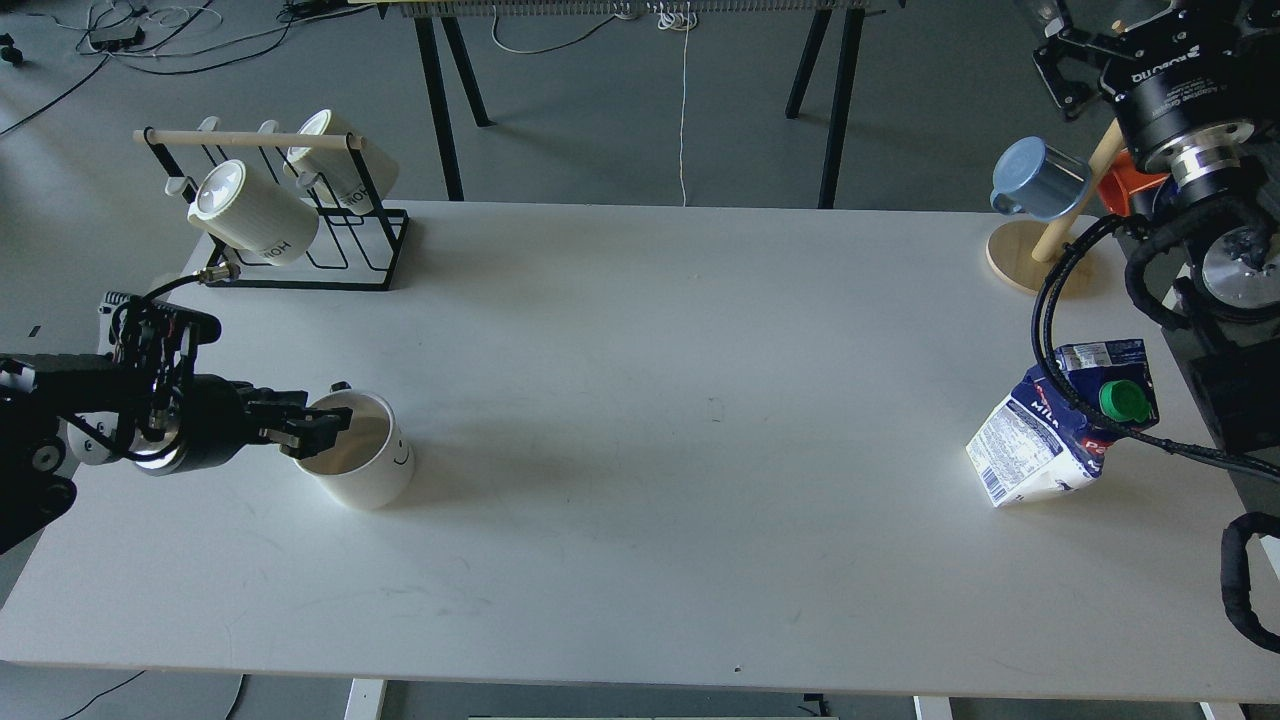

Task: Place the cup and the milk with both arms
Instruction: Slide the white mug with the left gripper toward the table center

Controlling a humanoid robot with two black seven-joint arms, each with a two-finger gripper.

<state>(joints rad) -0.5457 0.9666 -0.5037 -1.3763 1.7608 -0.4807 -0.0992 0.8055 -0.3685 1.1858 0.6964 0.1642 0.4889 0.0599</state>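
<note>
The cup (360, 462), a wide white mug with a small smiley face, stands upright on the white table (640, 540) at the left. My left gripper (322, 428) comes in from the left and sits at the cup's left rim, its fingers nearly shut; one dark finger (335, 416) reaches over the opening. The milk (1050, 430), a gable-top carton with a dark blue top and a green cap, stands at the right of the table. My right gripper (1075, 55) is high at the top right, far above the milk, empty, its fingers partly cut off by the frame.
A black wire rack (345, 255) with white mugs (250, 215) stands at the back left. A wooden mug tree (1030, 255) with a blue mug (1040, 180) and an orange one stands at the back right. A black cable (1045, 330) hangs in front of the milk.
</note>
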